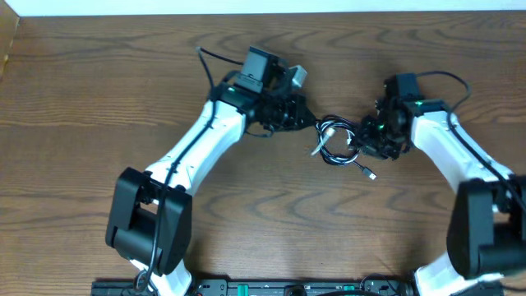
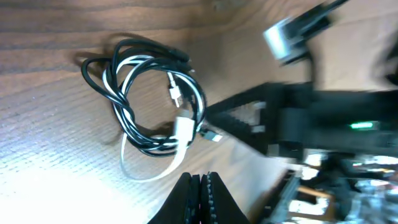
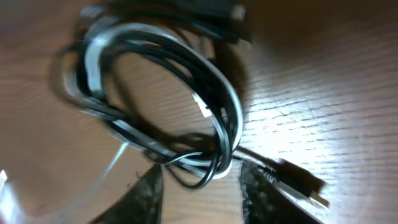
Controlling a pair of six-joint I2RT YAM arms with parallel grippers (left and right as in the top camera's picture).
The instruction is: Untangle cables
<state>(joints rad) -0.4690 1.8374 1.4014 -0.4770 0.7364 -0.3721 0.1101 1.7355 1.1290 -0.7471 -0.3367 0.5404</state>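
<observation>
A white cable (image 1: pixel 327 136) and a black cable (image 1: pixel 339 158) lie coiled together in one bundle on the wooden table (image 1: pixel 263 222), between my two arms. In the left wrist view the white cable (image 2: pixel 181 127) and black cable (image 2: pixel 118 99) loop through each other. My left gripper (image 2: pixel 201 182) is shut and empty, just short of the bundle. My right gripper (image 3: pixel 202 186) is open, its fingers on either side of the near edge of the bundle, where the black cable (image 3: pixel 186 68) and white cable (image 3: pixel 93 59) overlap. A black plug (image 3: pixel 298 182) lies beside the right finger.
The right arm (image 2: pixel 311 118) shows in the left wrist view to the right of the bundle. The table's far edge meets a white wall (image 1: pixel 263 6). The arm bases stand at the front edge (image 1: pixel 246 288).
</observation>
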